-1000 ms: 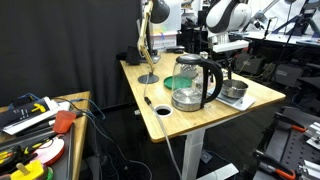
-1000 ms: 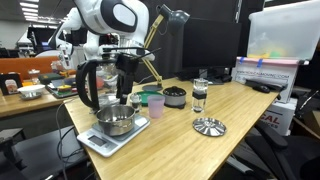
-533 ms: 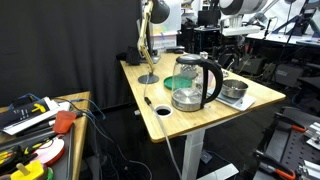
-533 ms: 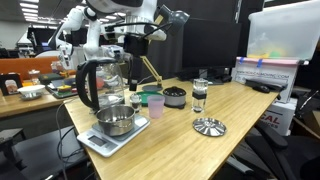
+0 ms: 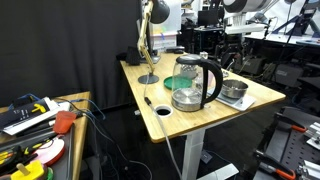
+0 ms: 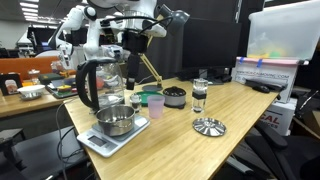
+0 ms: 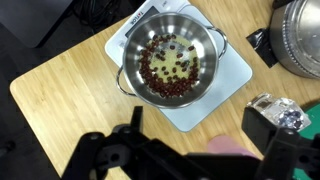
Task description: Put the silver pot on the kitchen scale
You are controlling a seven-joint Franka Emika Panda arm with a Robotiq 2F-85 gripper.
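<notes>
The silver pot (image 7: 170, 60) is a shiny round bowl with red and dark bits inside. It sits on the pale kitchen scale (image 7: 228, 88) on the wooden table. It shows in both exterior views (image 6: 116, 122) (image 5: 235, 90), with the scale (image 6: 100, 143) under it. My gripper (image 7: 195, 125) hangs high above the pot, open and empty; it also shows in an exterior view (image 6: 135, 35).
A tall glass kettle (image 6: 100, 85) with a black handle stands just behind the pot. A pink cup (image 6: 154, 104), a dark bowl (image 6: 174, 96), a glass jar (image 6: 199, 96) and a metal lid (image 6: 208, 126) stand further along the table. A desk lamp (image 5: 147, 40) stands at the back.
The gripper has risen from just above the pot to well above the table. The pot stays on the scale.
</notes>
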